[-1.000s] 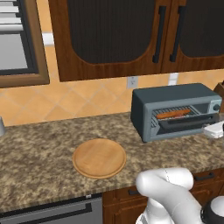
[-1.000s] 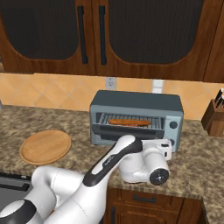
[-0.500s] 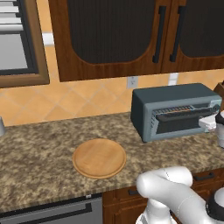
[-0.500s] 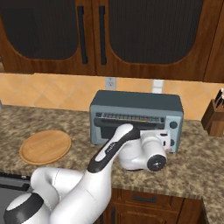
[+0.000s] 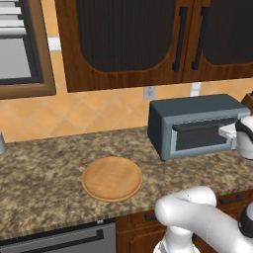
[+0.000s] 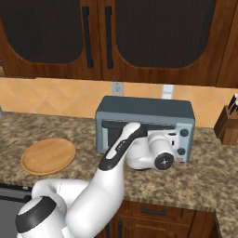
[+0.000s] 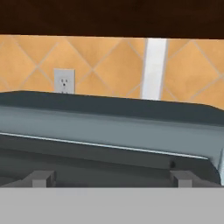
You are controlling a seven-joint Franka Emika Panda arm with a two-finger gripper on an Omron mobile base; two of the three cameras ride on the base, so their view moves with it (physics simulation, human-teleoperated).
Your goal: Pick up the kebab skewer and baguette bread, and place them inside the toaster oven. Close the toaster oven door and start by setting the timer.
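Toaster oven (image 5: 195, 123) at far right of table (image 5: 44, 173), its door (image 6: 139, 135) shut. Tool hidden against door front, jaws' state unclear, likely just done pushing the door shut. Skewer, baguette unseen.

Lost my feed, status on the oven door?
Toaster oven door shut. Gripper at the toaster oven front, state unclear. Knob strip partly blocked from view.

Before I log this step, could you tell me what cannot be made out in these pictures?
- Blue-grey toaster oven: contents hidden behind its dark glass door in both base views.
- Gripper: the white arm covers it in the right base view, so open or shut is unclear.
- Knob strip: too small to read the timer setting.
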